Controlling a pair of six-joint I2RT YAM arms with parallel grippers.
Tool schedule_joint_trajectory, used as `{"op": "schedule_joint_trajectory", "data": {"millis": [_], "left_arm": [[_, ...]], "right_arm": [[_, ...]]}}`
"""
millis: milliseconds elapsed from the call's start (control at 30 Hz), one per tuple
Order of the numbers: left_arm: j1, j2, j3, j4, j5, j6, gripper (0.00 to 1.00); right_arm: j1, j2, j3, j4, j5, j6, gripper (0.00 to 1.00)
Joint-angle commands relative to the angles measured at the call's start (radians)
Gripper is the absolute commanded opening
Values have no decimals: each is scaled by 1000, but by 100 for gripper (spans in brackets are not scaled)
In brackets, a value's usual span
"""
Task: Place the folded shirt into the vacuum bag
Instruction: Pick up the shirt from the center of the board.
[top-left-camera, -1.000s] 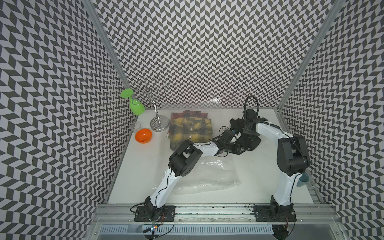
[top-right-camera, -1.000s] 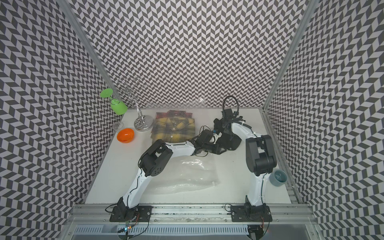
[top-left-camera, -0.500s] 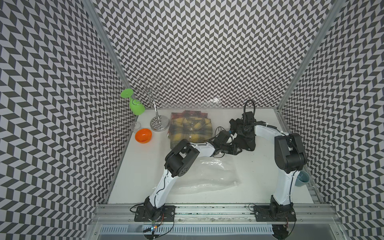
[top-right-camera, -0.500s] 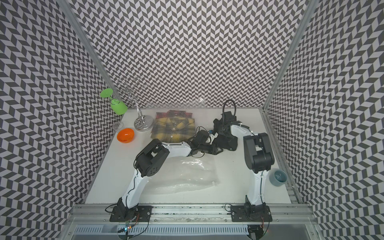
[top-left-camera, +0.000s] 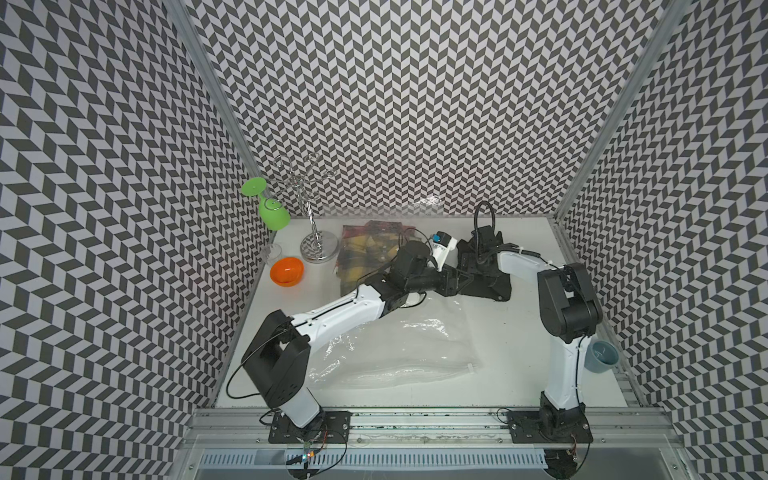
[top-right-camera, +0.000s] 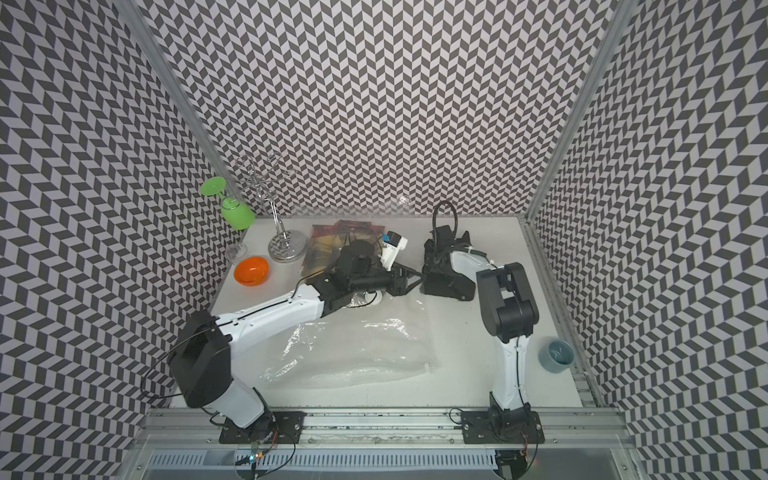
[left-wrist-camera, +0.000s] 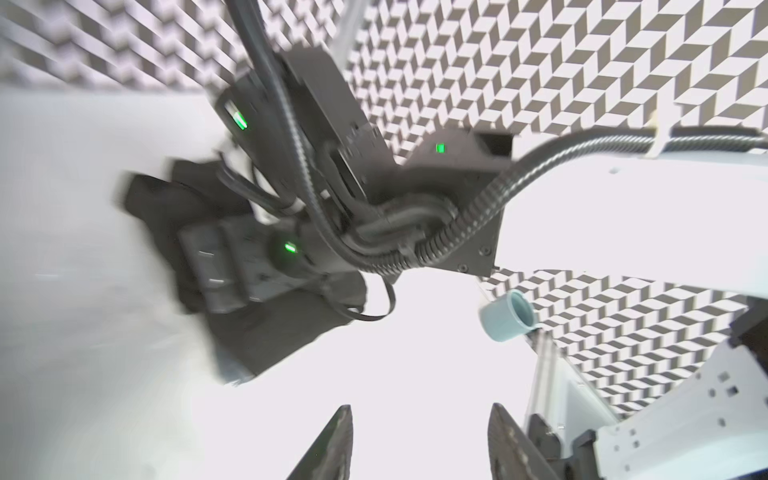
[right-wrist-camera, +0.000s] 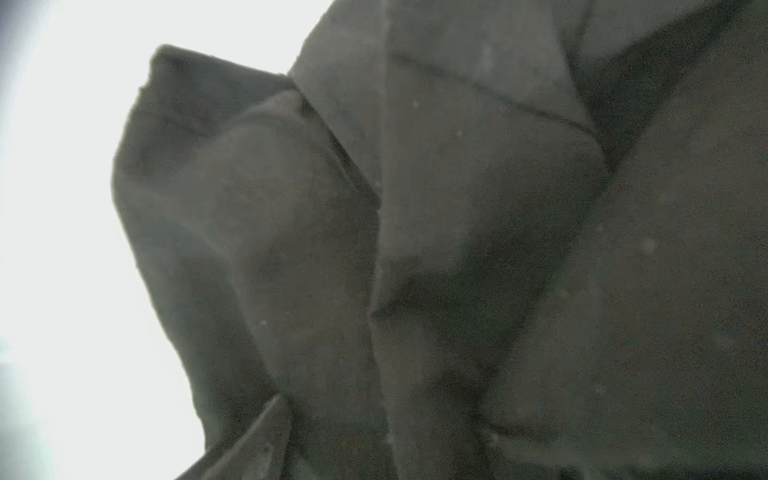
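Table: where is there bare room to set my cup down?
Bare table lies between the vacuum bag and the right arm. Crowded: round the glass rack, and mid-table where both arms meet at the dark shirt.

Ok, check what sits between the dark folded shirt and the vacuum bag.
No loose thing lies on the table between the dark folded shirt and the vacuum bag. Only the left arm crosses the bag's far edge, and the open left gripper points at the shirt's edge there, so it stands in the path.
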Motion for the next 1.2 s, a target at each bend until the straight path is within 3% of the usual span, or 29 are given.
{"op": "schedule_joint_trajectory", "data": {"millis": [0, 67, 233, 333, 500, 567, 700, 867, 933, 1033, 1133, 1167], "left_arm": [[24, -42, -45, -246, -113, 121, 54], [29, -70, -56, -323, -143, 142, 54], [27, -145, -109, -432, -186, 144, 58], [7, -159, -125, -499, -201, 148, 61], [-102, -141, -131, -629, -234, 173, 68], [-156, -132, -147, -649, -237, 164, 75], [-231, -96, -194, -644, -261, 139, 76], [-212, -69, -198, -557, -273, 90, 73], [-171, -106, -189, -514, -260, 70, 72], [-41, -199, -213, -457, -239, 44, 71], [144, -282, -253, -402, -199, 3, 71], [203, -303, -270, -379, -188, -7, 71]], "right_arm": [[-1, 98, -73, -99, -2, 1, 84], [-9, 115, -50, -123, -17, -15, 73], [-51, 106, -31, -138, -90, -47, 27], [-68, 62, -37, -123, -81, -46, 13], [-68, -81, -52, -82, -93, -43, 1], [-69, -134, -54, -66, -128, -38, 0], [-60, -226, -69, -51, -197, -22, 0], [6, -372, -173, -10, -291, 14, 0], [43, -436, -220, -3, -311, 35, 0], [116, -534, -295, 49, -371, 90, 0], [224, -563, -330, 86, -373, 93, 0], [258, -558, -340, 106, -403, 187, 0]]}}
